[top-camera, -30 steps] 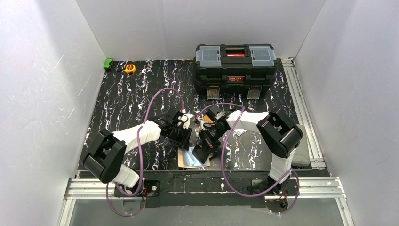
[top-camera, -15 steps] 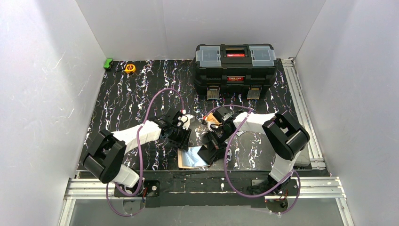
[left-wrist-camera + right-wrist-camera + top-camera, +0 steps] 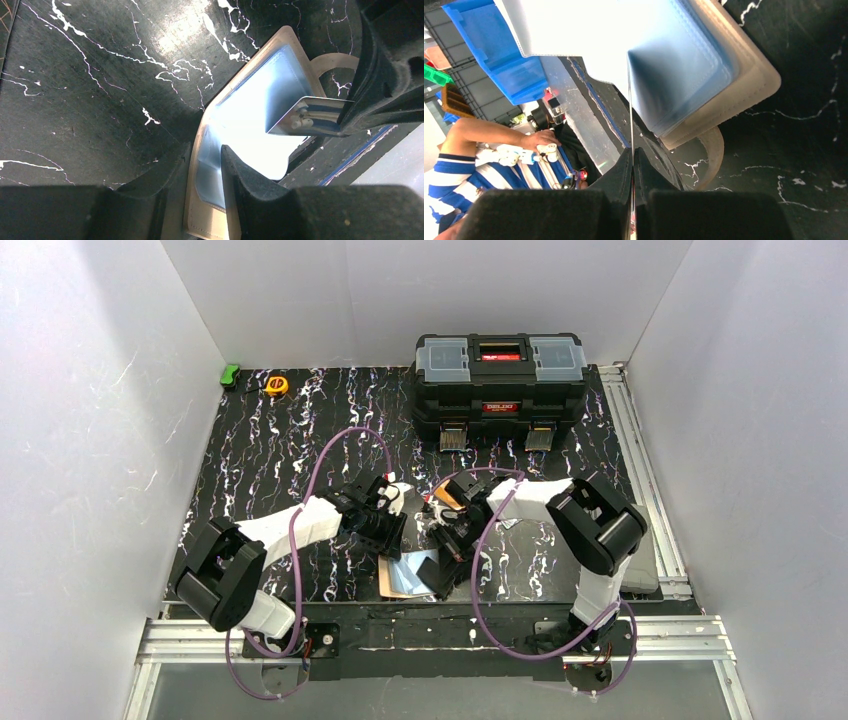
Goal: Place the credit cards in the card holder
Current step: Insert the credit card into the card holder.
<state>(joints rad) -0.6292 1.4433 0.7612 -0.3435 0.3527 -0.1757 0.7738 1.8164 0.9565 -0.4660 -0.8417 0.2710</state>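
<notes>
Card holder [image 3: 240, 131] in left fingers' [image 3: 250, 182] pinch, black card [image 3: 300, 119] in right fingers' [image 3: 655, 175]; toolbox [image 3: 500, 382] behind.

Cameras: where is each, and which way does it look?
Top external: high behind the arms, looking down at the table; both arms show.
Left wrist: on the left arm, facing card holder and black card; left gripper shows.
Right wrist: on the right arm, facing along that card's edge; right gripper shows.
Both wrist views share card holder and card.
</notes>
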